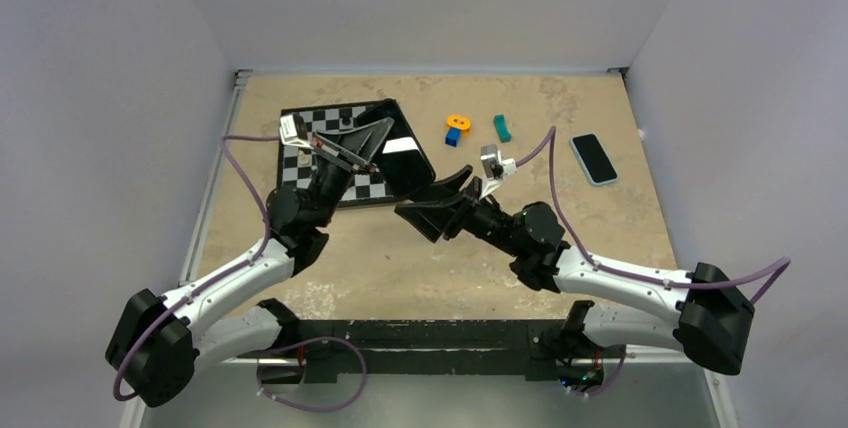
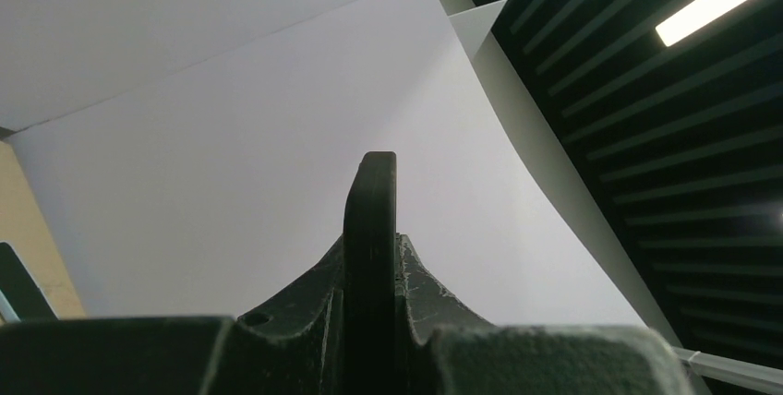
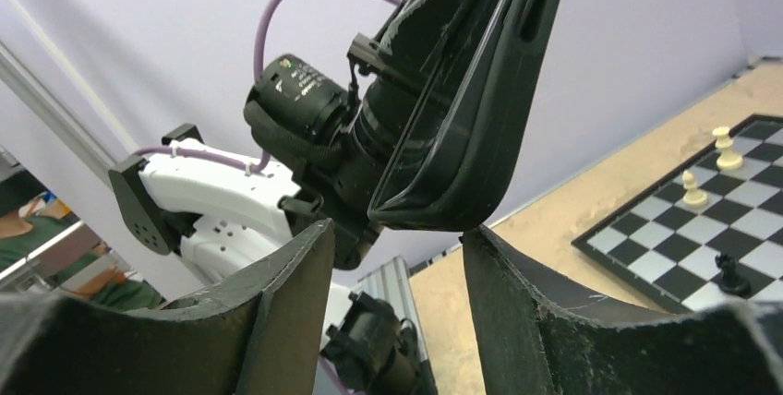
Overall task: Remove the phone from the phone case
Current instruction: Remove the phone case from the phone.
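My left gripper (image 1: 385,140) is shut on a black phone case (image 1: 405,163) and holds it tilted above the chessboard. In the left wrist view the case's thin edge (image 2: 371,220) stands upright between the shut fingers. In the right wrist view the case (image 3: 462,109) hangs just above my open right gripper (image 3: 397,229), with its lower corner near the right fingertip (image 3: 475,238). I cannot tell whether anything sits inside the case. From above, the right gripper (image 1: 432,193) is right below the case. A phone (image 1: 594,158) with a light blue rim lies flat, screen up, at the far right.
A chessboard (image 1: 335,123) lies at the back left under the case, with a few pieces (image 3: 725,146) standing on it. An orange and blue block (image 1: 457,128) and a teal piece (image 1: 502,128) lie behind the right gripper. White walls close in three sides.
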Controlling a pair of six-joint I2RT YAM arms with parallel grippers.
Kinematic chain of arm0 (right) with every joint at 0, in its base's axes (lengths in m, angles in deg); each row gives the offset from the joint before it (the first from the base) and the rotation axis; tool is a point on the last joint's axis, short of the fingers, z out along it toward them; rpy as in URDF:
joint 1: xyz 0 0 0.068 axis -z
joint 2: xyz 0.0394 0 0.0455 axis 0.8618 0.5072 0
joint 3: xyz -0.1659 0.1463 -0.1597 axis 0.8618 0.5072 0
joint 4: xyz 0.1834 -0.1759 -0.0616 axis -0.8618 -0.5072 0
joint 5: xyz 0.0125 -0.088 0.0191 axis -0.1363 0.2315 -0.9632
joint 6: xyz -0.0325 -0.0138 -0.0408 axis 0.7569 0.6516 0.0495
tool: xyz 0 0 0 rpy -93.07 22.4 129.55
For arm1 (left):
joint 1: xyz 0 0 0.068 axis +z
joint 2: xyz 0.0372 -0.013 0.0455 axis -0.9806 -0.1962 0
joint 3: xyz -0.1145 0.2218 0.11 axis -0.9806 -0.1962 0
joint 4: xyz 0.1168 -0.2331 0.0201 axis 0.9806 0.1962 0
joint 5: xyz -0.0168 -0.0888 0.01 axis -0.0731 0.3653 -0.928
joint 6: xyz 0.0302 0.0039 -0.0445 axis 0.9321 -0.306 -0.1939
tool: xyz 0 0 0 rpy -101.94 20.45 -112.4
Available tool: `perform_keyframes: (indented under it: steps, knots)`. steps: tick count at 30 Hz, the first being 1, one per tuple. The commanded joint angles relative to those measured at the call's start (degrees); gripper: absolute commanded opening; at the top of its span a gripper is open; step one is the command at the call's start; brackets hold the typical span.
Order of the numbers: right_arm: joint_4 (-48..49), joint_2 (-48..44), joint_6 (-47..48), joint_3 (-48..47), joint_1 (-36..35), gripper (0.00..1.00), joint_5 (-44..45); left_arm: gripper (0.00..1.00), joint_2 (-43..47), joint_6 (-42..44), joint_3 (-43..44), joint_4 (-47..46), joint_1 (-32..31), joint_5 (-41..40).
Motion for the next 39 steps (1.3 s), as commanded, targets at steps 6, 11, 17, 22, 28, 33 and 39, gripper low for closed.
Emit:
perform_keyframes:
  steps: [6,11,17,22,28,33,39]
  knots:
    - [5.0,0.3,3.4,-2.6,-0.6,0.56,4.9,0.00,-0.6,-0.4,0.7,-11.4,-0.8,-2.7]
    - [5.9,1.3,4.2,-3.3,-0.6,0.54,4.7,0.00,-0.4,-0.5,1.2,-11.1,-0.9,-2.4]
    - [4.5,2.5,5.4,-4.9,-0.6,0.51,4.8,0.00,-0.3,-1.4,0.6,-11.3,-1.3,-2.5]
    - [3.4,2.7,6.5,-5.5,-0.6,0.40,7.0,0.00,0.2,-1.2,1.0,-11.0,-1.5,-2.3]
    - [1.3,3.1,20.0,-4.4,-1.8,0.00,12.5,0.00,3.3,-8.3,3.0,-2.2,-1.7,-0.8]
    - [1.1,2.2,36.4,-1.3,-2.0,0.00,17.0,0.00,10.6,-15.0,6.3,18.7,-1.7,3.1]
    - [-3.5,0.8,45.3,-4.5,-1.9,0.00,14.7,0.00,13.3,-18.1,7.0,24.3,-1.7,7.5]
